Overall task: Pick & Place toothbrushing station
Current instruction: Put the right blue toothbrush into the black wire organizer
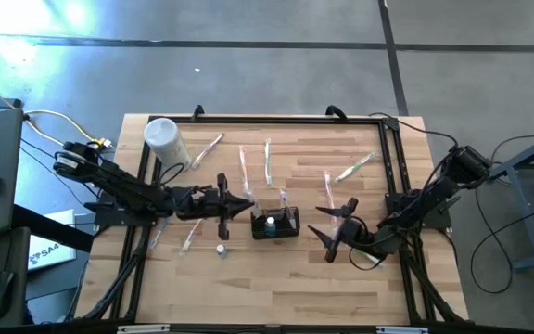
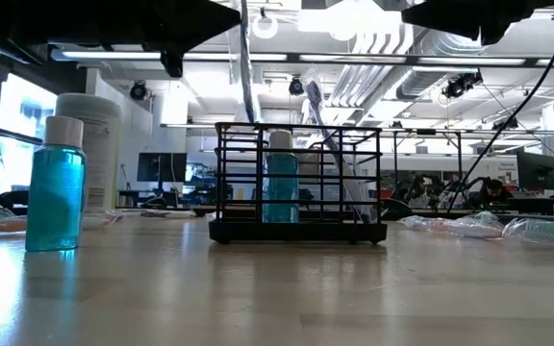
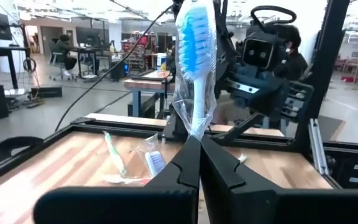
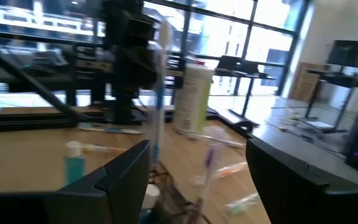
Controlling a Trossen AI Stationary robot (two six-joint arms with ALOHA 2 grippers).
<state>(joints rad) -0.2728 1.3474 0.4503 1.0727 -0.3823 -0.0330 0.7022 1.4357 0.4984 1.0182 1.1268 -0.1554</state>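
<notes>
- From above I saw the white canister (image 1: 165,141) standing at the far left corner of the desk (image 1: 248,288), with wrapped toothbrushes (image 1: 267,162) scattered along the far side.
- A small blue bottle (image 2: 55,185) stood on the desk in front of that canister in the low view; from above I took it to be the little capped thing just near-left of the rack.
- My left gripper (image 1: 245,208) hung just left of the black wire rack, its jaws pressed fully together on a wrapped toothbrush (image 3: 196,59).
- In the left wrist view that toothbrush stood upright out of the closed fingers (image 3: 188,165), blue-and-white bristle head up, still in its clear wrapper.
- The black wire rack (image 1: 275,223) sat about mid-desk, between the two grippers and upright.
- In the low view the rack held a blue bottle (image 2: 279,178) in a left compartment and a toothbrush (image 2: 333,144) leaning in a right one.
- My right gripper (image 1: 339,228) waited just right of the rack with its jaws spread wide and holding nothing.
- More wrapped toothbrushes (image 2: 455,226) lay flat on the desk to the right of the rack.
</notes>
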